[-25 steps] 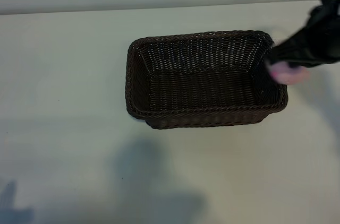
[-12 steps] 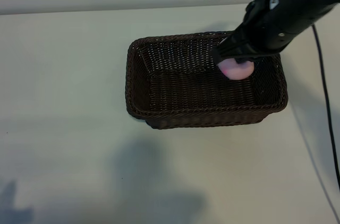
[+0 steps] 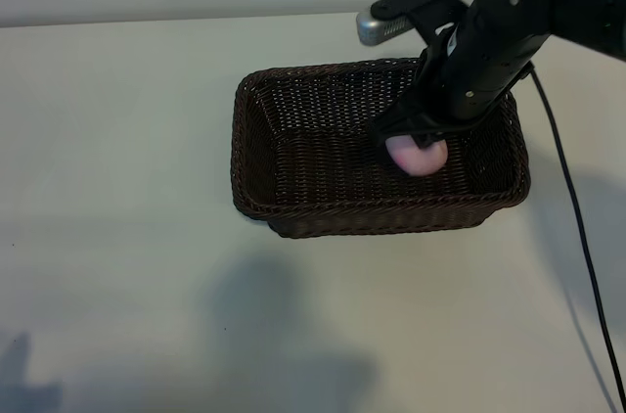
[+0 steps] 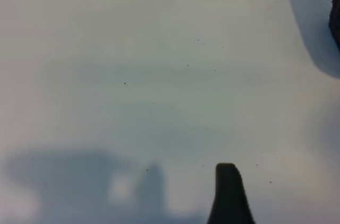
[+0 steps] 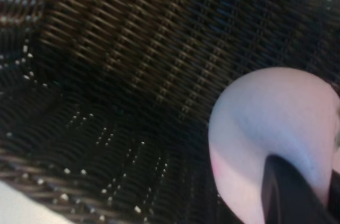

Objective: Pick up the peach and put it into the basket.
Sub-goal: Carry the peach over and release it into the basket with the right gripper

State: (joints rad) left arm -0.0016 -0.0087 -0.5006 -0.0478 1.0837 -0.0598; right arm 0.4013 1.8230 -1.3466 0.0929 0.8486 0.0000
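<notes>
The pale pink peach [image 3: 419, 157] hangs inside the right half of the dark brown wicker basket [image 3: 256, 206], just above its floor. My right gripper [image 3: 415, 142] reaches down from the far right and is shut on the peach. Up close, the peach [image 5: 265, 123] fills the corner of the right wrist view, with one black finger [image 5: 287, 195] across it and the basket's weave [image 5: 133, 49] behind. Only one dark fingertip [image 4: 228, 189] of my left gripper shows, over bare table with nothing against it. That arm is outside the exterior view.
The basket stands in the middle of a pale table [image 3: 117, 286]. A black cable [image 3: 579, 237] trails across the table at the right. Soft shadows lie near the front edge. A dark edge [image 4: 336, 11] shows at the side of the left wrist view.
My right arm has carried the peach from the basket's right end leftward over the rim and down into the basket. The basket has not moved.
</notes>
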